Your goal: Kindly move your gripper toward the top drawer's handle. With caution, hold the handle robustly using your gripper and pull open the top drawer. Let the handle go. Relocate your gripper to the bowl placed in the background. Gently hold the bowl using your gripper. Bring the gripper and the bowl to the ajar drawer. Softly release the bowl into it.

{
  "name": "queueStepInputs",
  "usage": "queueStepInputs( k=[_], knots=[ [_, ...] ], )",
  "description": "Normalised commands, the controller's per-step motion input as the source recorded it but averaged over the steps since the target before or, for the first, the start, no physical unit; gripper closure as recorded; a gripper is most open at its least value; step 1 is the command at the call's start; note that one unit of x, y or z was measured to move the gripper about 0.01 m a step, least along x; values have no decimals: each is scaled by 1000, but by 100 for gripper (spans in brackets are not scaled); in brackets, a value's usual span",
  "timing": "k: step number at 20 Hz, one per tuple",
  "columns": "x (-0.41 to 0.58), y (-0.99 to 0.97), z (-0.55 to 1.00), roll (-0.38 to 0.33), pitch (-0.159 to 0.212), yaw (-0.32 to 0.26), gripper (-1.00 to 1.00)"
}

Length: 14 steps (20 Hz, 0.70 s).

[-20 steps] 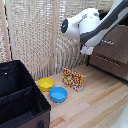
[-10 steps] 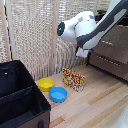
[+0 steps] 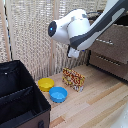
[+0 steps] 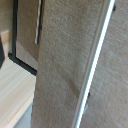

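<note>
My gripper (image 3: 74,52) hangs under the bulky white arm, in the air left of the dark dresser in the exterior view. Its fingers do not show clearly, and nothing is seen in them. The arm partly hides the top drawer (image 3: 114,39). The wrist view is filled by a brown linen-textured drawer front (image 4: 60,70) with a slim silvery handle (image 4: 96,62) running across it. I cannot tell which drawer it is. The top drawer is open. The yellow bowl (image 3: 46,83) sits on the wooden floor by the curtain, well below and to the left of the gripper.
A blue bowl (image 3: 58,94) sits right beside the yellow one. A patterned box (image 3: 74,78) stands to the exterior view's right of the bowls. A large black open bin (image 3: 20,102) fills the lower left. A lower drawer (image 3: 110,62) shows below the arm.
The arm and gripper have swung toward the exterior view's left and look nearer the camera. The bowls and box have not moved.
</note>
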Motion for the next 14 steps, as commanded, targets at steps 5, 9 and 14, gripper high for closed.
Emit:
queueStepInputs(
  k=[5,9,14],
  knots=[
    [0,247,509,61,-95,-290,-100],
    [8,84,426,94,-31,-306,-100],
    [135,78,298,203,12,-268,-100]
  ],
)
